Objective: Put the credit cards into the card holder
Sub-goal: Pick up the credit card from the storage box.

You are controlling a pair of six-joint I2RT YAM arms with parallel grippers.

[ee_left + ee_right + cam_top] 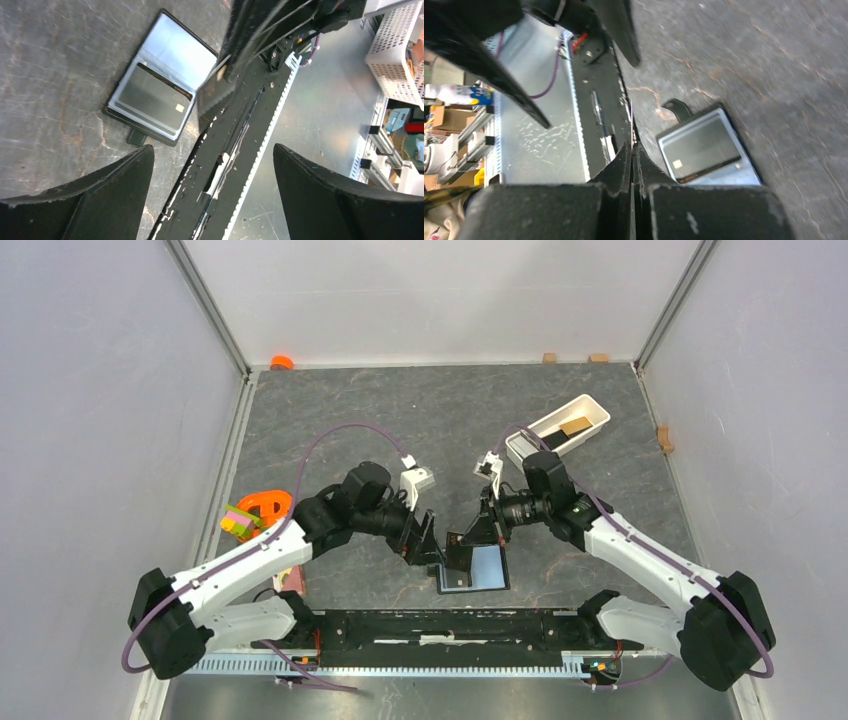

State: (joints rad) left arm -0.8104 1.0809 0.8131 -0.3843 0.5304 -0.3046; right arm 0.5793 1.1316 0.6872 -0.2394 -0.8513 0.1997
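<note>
Right pincer [632, 150] pinches dark card [214, 92] above open card holder [136, 137]; lettering unreadable.

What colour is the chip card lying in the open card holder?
The chip card is black or very dark grey, clearest in the left wrist view.

Your black, squarish leather-like card holder [137, 136] lies open flat, a dark chip card [150, 95] and a light blue lining [180, 50] inside; a second dark card [212, 92] stands gripped at its edge.

Robotics lab: white panels [430, 290] w/ alu posts [210, 305] round the table [400, 410]; storage baskets [395, 45], cardboard boxes [446, 117] beyond its near edge.
</note>
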